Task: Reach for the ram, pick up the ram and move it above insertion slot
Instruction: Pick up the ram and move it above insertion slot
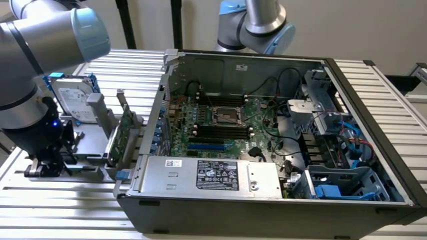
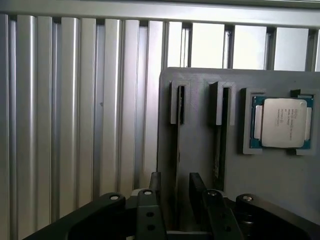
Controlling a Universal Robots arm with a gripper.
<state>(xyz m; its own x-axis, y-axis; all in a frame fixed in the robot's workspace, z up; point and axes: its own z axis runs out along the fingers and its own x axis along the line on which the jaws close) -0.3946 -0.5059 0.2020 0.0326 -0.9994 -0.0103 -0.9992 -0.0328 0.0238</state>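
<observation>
Grey plastic is framing the work: a holder [image 2: 280,185] with narrow upright grooves is sitting on the slatted aluminium table [image 2: 75,125] at the exterior view's left, close beside the open computer case [image 1: 267,215]. The ram [image 2: 178,145] is standing on its long edge in one groove, showing from above as a thin line. The gripper [image 2: 176,184] is hanging over one end of it with its fingers [image 2: 155,182] spread, one to each side of the stick and neither seeming to touch it. A second thin board [image 2: 218,150] is standing in the neighbouring groove, and a processor [image 2: 282,122] is lying in a pocket beside that. The insertion slot [image 1: 220,131] is lying among the parallel black sockets on the motherboard inside the case, far toward the exterior view's right of the arm.

By my reading, the reach is all but complete and the grasp is not yet made. Doing this step well is depending on centring. The stick is looking roughly midway in the gap, and the pads want to be staying parallel to its faces so both meet it together. Otherwise they would be tipping it against the groove wall or brushing the neighbouring board.
</observation>
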